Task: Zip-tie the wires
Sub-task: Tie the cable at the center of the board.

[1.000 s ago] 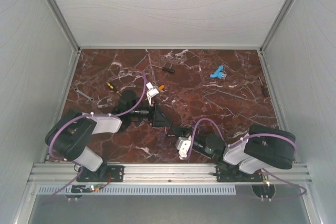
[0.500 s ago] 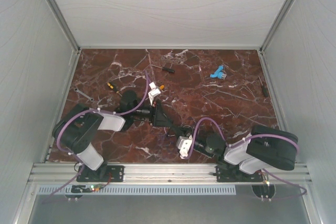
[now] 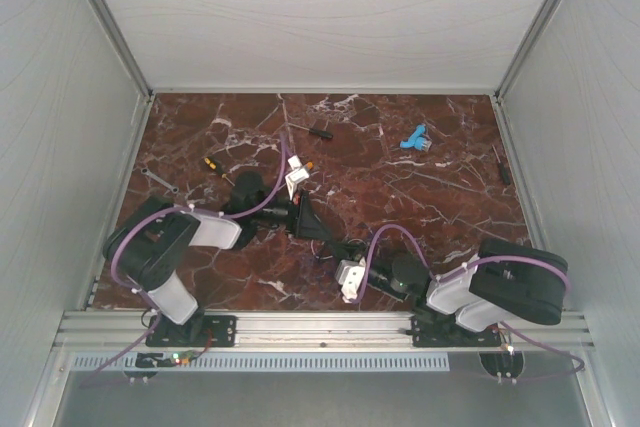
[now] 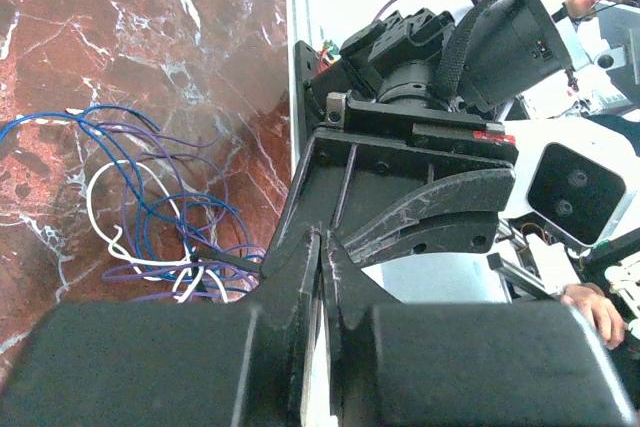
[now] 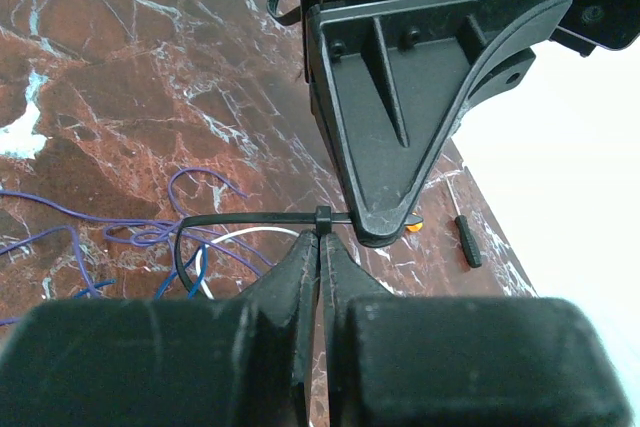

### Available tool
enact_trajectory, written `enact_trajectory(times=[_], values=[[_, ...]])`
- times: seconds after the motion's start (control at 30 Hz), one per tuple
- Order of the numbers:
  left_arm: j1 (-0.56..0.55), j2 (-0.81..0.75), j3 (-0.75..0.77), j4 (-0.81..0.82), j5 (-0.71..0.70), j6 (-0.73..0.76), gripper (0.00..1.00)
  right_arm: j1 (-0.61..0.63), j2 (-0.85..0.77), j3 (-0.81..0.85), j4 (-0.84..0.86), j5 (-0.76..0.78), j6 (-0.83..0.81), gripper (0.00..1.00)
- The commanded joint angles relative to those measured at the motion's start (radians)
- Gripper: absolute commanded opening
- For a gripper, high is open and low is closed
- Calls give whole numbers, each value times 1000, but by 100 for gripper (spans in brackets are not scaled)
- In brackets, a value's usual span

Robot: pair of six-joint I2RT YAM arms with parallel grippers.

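Right claw [image 5: 318,238] is pinched narrow, its fingertips closed on the small square head of a black zip tie [image 5: 250,219]. From that head the strap runs toward 3 o'clock in the right wrist view and goes straight into the tip of the left claw [image 4: 320,240], which is also drawn narrow and grips the strap's tail. Toward 9 o'clock the strap bends down into a loop that dips among the wires [image 4: 165,247].

The wires lie flat on the red marble bench [image 3: 420,207], a loose tangle of thin blue, purple and white loops. In each wrist view they sit at about 9 o'clock from that claw's fingertips. Whether the loop fully encloses the bundle cannot be told.

From above, the two claws meet tip to tip at roughly 6 o'clock from the bench's middle, the left arm reaching in from 8 o'clock and the right arm from 4 o'clock. At that range the wires are too fine to make out.

A black-handled screwdriver [image 5: 463,234] lies on the bench at 3 o'clock from the right claw's tips, well apart from the wires. A blue plastic piece [image 3: 413,139] rests toward 1 o'clock from the bench's middle.
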Motion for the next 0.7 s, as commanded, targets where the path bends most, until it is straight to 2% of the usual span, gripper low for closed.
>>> enact_trajectory(times=[0.0,0.23,0.67], values=[[-4,-11,43,-12,-37,42,0,-6,-19,5,17,-17,15,0],[-3,-19,160,-285,-247,148,0,13,-18,4,-8,-37,-18,0],[-3,76,275,-254,-299,83,0,48,41,16,8,11,-76,0]])
